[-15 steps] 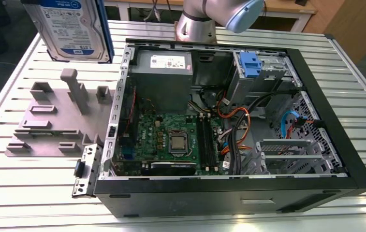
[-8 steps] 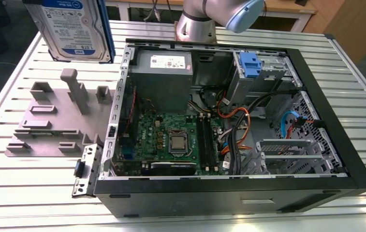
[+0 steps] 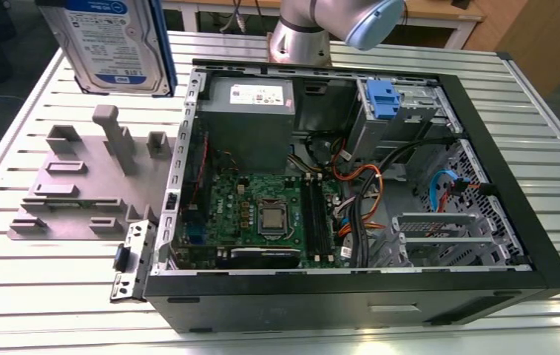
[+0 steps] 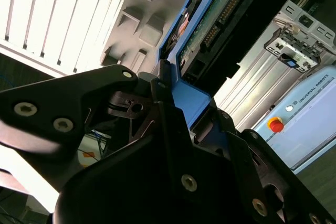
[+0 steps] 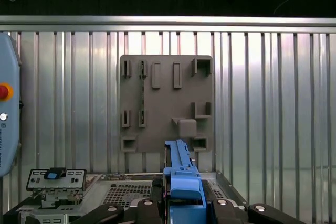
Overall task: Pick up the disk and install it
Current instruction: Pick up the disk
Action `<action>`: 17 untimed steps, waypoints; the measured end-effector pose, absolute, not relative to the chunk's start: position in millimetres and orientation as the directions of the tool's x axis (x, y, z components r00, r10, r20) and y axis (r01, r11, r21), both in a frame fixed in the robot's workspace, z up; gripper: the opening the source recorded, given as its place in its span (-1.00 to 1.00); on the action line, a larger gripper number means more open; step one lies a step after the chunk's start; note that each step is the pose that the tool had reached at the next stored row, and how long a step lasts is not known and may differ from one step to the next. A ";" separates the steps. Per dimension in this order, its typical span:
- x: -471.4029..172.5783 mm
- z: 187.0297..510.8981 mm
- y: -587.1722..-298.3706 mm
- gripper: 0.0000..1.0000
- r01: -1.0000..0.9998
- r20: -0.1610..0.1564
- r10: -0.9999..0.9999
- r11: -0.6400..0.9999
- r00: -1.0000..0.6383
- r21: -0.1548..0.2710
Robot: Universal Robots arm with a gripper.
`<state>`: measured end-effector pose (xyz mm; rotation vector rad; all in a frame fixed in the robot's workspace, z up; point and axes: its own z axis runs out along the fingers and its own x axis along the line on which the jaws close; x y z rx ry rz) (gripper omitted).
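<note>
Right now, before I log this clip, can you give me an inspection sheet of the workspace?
Surface: slatted metal table, carrying an open computer case and a grey holder plate.
Job's things: disk held in the air, off the table, not in the case.
Clutter: nothing seen.
Pincer: pincer shut on the disk's blue frame.
Cables: orange, blue and black cables lying inside the case.
Surroundings: arm base behind the case; control pendant with a red button beside the table.
</note>
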<state>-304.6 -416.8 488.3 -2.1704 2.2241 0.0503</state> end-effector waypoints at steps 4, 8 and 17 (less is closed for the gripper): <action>-300.6 488.3 -416.9 -0.27 -1.000 -0.047 -0.999 0.024 -0.024 0.000; -294.6 488.3 -416.9 -0.27 -1.000 -0.047 -0.999 0.024 -0.024 0.000; -278.0 488.2 -416.9 -0.27 -1.000 -0.047 -0.999 0.024 -0.024 0.000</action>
